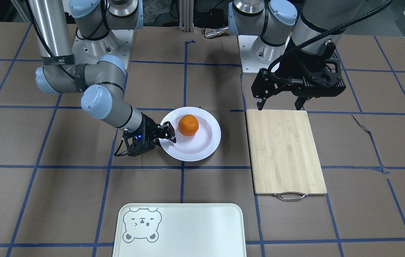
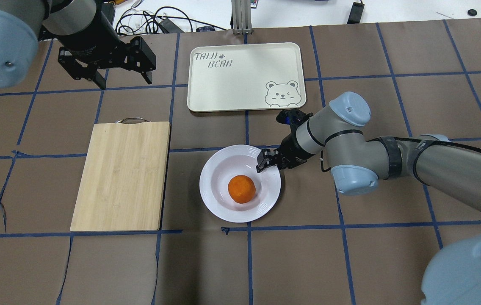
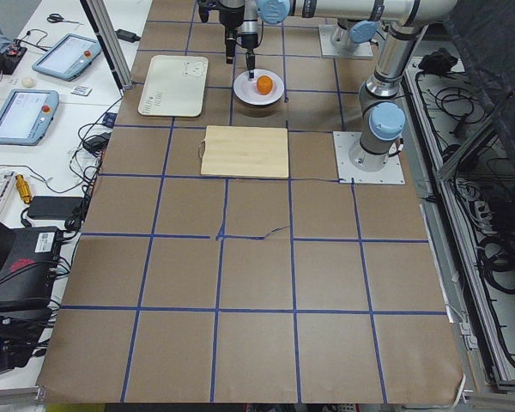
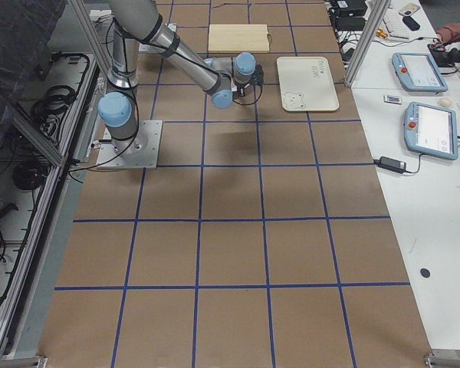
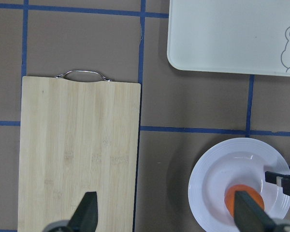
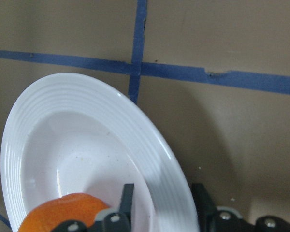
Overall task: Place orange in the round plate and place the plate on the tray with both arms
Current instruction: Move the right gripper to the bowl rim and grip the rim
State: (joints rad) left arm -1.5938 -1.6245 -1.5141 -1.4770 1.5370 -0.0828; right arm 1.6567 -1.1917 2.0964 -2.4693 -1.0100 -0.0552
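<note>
The orange lies in the sunken centre of the round plate, which rests flat on the table. My right gripper reaches low to the plate's edge on the robot's right. In the right wrist view its jaws stand apart, one over the plate's inside and one outside, with the rim running between them. My left gripper hangs open and empty above the table. The tray lies empty beyond the plate.
A bamboo cutting board with a metal handle lies on the robot's left of the plate, beneath and in front of the left gripper. Brown table covering with blue tape lines separates plate and tray.
</note>
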